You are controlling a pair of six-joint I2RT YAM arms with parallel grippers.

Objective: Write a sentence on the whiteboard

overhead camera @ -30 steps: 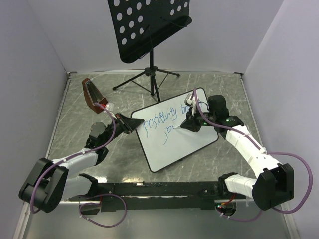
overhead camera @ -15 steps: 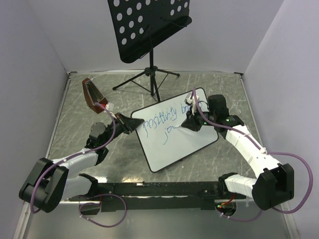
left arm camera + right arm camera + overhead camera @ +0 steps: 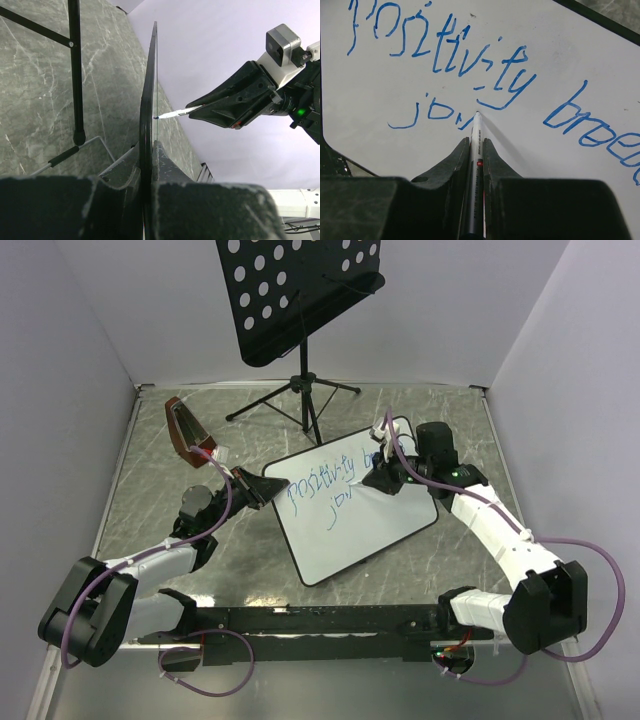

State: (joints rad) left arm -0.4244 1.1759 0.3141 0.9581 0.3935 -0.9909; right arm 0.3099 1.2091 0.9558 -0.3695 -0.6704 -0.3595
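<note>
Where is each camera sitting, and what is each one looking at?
Top camera: high up behind the robot, looking down at the table; left arm and right arm show beside the whiteboard.
Left wrist camera: on the left arm, looking along the whiteboard's edge; the left claw pinches it.
Right wrist camera: on the right arm, facing the blue words; the right claw holds the pen.
Shared: both wrist cameras see the pen's tip at the whiteboard.

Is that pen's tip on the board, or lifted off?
On it, apparently: the tip of the pen meets the whiteboard at the last blue stroke; the left wrist view shows no gap.
</note>
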